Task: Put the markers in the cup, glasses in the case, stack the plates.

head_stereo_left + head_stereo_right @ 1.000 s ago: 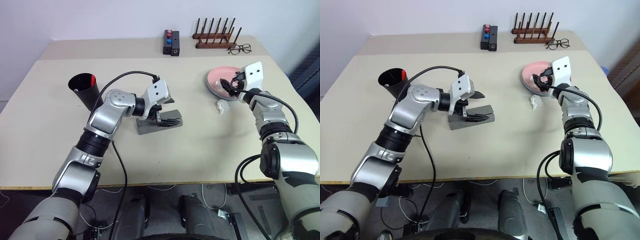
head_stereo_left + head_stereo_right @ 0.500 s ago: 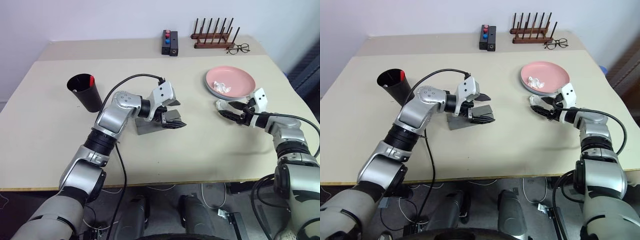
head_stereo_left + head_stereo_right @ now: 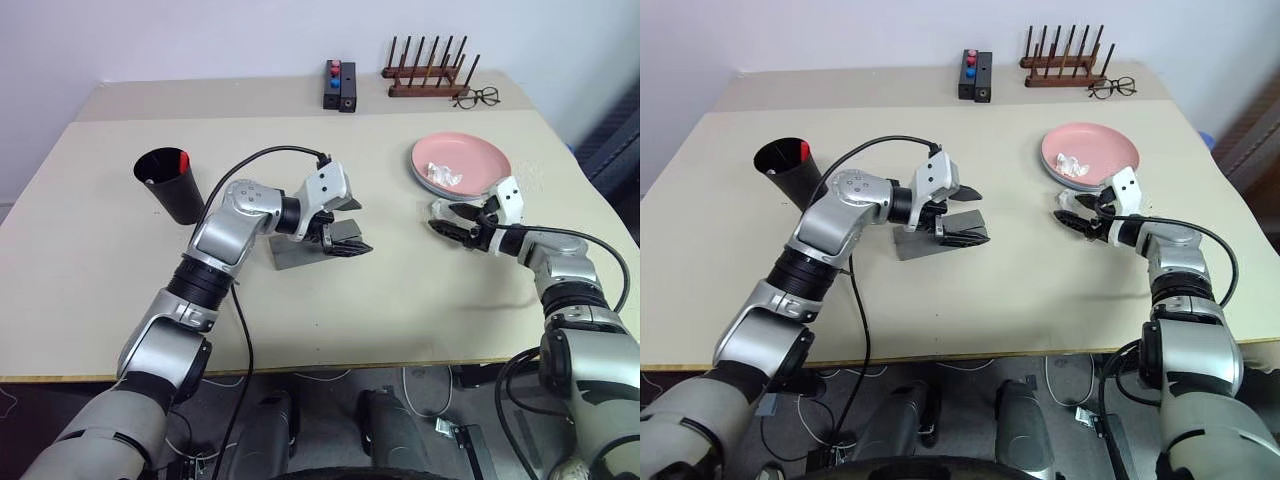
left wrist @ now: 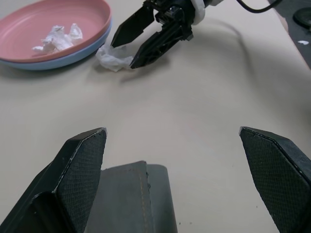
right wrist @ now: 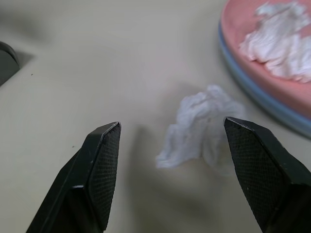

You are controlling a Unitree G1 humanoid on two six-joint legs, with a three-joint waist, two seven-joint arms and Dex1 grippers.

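Pink plate point(image 3: 462, 162) stacked on blue plate point(image 4: 58, 56) near the desk's point(image 3: 400, 290) right side; right hand point(image 5: 167, 145), fingers spread and empty, faces a crumpled tissue point(image 5: 199, 124) beside them. Left hand point(image 4: 170, 160), spread wide, hovers over the grey case point(image 3: 300, 252).

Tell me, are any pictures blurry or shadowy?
Right wrist view: the near pincer fingers look sharp, and the crumpled tissue is blurry and casts a faint shadow. Left eye view: even light, with a soft shadow beside the black cup.
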